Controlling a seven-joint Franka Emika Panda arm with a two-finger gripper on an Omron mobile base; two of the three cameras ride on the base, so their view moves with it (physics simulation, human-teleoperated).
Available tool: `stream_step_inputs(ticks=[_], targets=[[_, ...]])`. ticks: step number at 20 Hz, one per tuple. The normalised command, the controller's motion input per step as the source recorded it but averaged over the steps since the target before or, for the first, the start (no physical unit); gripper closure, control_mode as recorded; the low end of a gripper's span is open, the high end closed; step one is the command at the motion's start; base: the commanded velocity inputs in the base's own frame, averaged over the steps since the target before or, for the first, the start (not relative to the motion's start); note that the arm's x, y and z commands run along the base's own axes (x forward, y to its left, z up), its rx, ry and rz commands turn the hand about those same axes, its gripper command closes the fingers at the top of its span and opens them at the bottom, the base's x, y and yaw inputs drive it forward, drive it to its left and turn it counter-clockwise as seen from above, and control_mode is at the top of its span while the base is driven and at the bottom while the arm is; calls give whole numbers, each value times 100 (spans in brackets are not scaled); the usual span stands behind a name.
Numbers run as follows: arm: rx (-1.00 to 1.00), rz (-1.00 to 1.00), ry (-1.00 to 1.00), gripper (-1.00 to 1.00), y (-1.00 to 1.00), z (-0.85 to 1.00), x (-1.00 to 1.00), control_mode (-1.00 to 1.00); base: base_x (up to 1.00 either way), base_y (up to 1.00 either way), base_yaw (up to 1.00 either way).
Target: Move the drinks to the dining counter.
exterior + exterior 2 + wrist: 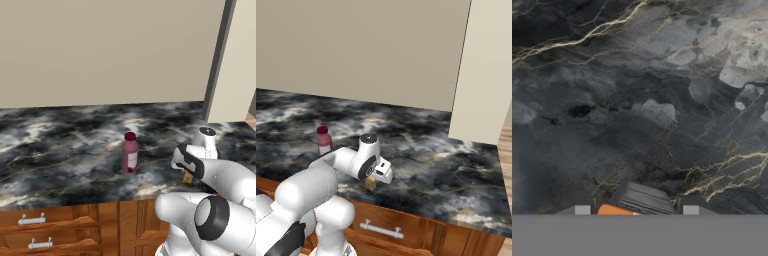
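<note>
The maroon-pink bottle (pixel 130 153) (pixel 323 140) with a dark red cap stands upright on the black-and-grey marbled dining counter (pixel 60 150) (pixel 446 165) (pixel 637 100). To its right, near the counter's front edge, my gripper (pixel 189 175) (pixel 372 181) (pixel 636 211) points down and is open around the small orange drink carton (pixel 188 178) (pixel 370 184) (pixel 613 210). The hand hides most of the carton. It sits at or just above the stone; whether it touches I cannot tell.
A beige wall runs behind the counter, and a pale pillar (pixel 481 75) (pixel 232 60) stands at its far right end. Brown drawers with silver bar handles (pixel 31 219) (pixel 381 230) lie below the front edge. Bare stone stretches left of and behind the bottle.
</note>
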Motion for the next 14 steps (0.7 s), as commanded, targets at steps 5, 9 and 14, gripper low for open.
stream_step_inputs(ticks=[5, 9, 14], targets=[[0, 0, -2, 100, 0, -23, 0, -100, 0, 0, 0], [0, 0, -3, -100, 0, -21, 0, -100, 0, 0, 0], [0, -1, -3, -100, 0, -1, 0, -100, 0, 0, 0]])
